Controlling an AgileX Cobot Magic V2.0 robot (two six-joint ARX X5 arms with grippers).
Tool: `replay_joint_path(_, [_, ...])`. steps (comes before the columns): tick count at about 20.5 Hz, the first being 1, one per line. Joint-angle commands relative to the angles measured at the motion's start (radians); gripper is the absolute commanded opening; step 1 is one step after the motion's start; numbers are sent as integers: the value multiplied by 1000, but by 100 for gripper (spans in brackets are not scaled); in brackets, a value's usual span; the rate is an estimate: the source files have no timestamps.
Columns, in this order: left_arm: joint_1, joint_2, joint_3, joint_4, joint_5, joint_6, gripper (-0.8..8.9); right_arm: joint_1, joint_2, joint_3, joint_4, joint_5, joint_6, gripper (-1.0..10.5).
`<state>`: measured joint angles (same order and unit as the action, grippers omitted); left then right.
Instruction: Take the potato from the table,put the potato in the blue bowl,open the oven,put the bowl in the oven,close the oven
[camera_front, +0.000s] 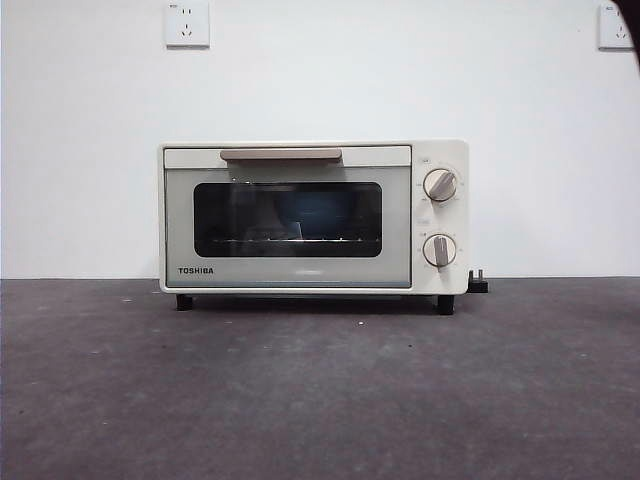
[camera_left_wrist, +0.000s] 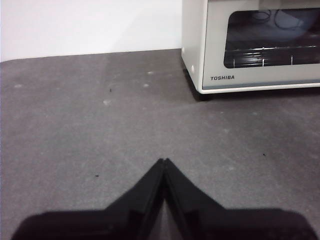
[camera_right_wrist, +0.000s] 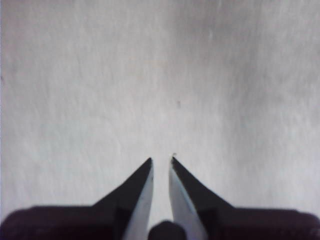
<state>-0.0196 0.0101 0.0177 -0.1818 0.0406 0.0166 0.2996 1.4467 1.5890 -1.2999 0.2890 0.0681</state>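
The left hand (camera_left_wrist: 164, 161) has its two black jaws pressed together tip to tip, with nothing between them. It hangs above bare dark grey worktop (camera_left_wrist: 100, 130), and the oven (camera_left_wrist: 250, 45) stands well ahead of it and off to one side, only its near corner, the TOSHIBA lettering and part of the dark glass door showing in that wrist view.

The right hand (camera_right_wrist: 161, 160) has its jaws a narrow slit apart, holding nothing; beneath it lies only pale, blurred, washed-out surface. In the front view a small dark tip (camera_front: 633, 30) shows at the top right corner; which arm it belongs to cannot be told.

The oven (camera_front: 313, 217) sits on its black feet at the back of the worktop (camera_front: 320, 400), against the white wall, door shut, beige bar handle (camera_front: 281, 155) along the top of the door, and two round knobs (camera_front: 440, 185) one above the other on its right panel. Through the glass a wire rack is visible, and above it a blue shape (camera_front: 318, 215), apparently the blue bowl, resting inside. The potato cannot be made out. A black plug (camera_front: 479, 284) lies beside the oven's right foot. Two wall sockets (camera_front: 187, 22) sit high on the wall.
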Motion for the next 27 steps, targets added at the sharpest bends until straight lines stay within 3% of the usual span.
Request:
replay_joint_path(1, [2,-4,-11,13,0,-35,-4,0,4,-6,59,3,10,61])
replay_joint_path(14, [2,6,-10,18,1,-35,-4,0,4,-6,430,3,10,61])
replay_joint_path(23, [2,6,-10,18,0,-35,-4,-2,4,-6,538,3,10,61])
replay_joint_path(27, [2,6,-10,18,0,-35,-4,-13,-42,-7,555,34,-109,61])
